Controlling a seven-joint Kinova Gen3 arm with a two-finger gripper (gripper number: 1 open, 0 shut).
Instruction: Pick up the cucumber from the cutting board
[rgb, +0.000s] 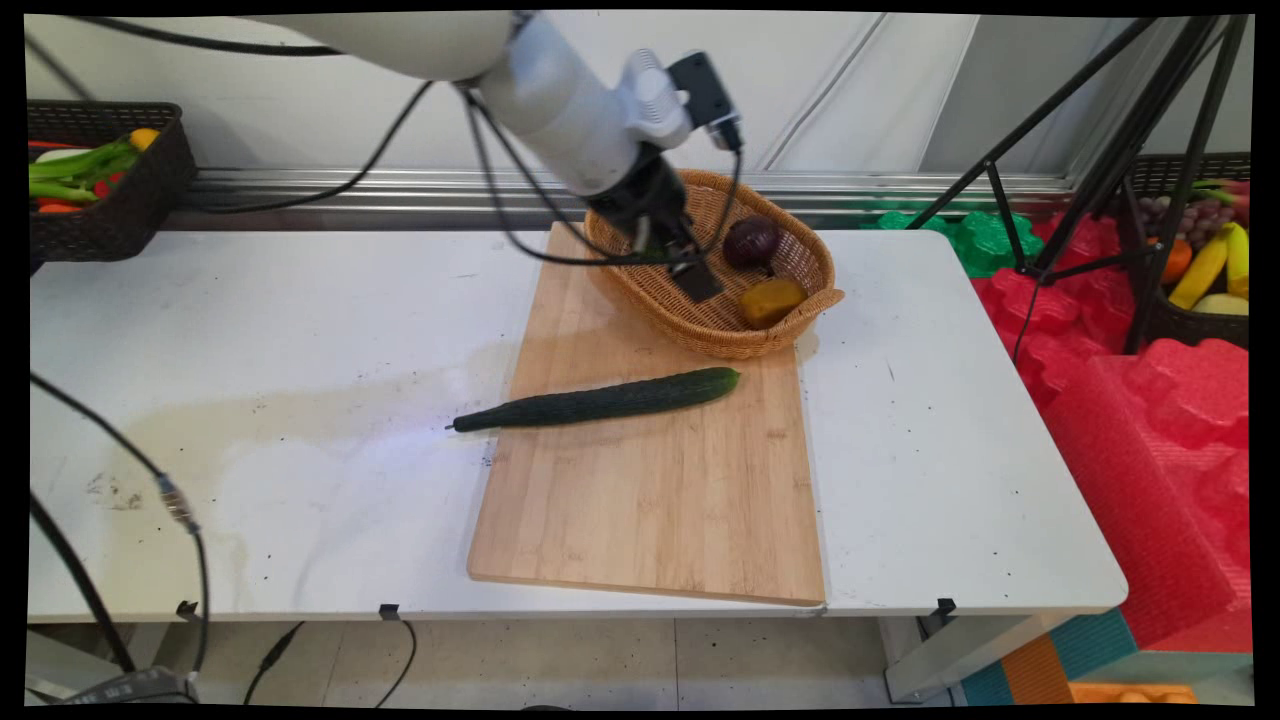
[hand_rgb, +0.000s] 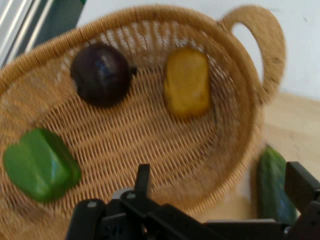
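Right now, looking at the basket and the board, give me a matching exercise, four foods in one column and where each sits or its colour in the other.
Column one:
1. cucumber
2. green pepper
3. purple onion
4. yellow pepper

Column two:
A. dark purple, in the wicker basket
B. lying on the cutting board
C. yellow, near the basket's handle
D. green, in the basket

Pairs: 1-B, 2-D, 3-A, 4-C

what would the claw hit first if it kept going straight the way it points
Probably the woven floor of the wicker basket: the claw aims into it, between the green pepper and yellow pepper. Depth is unclear.
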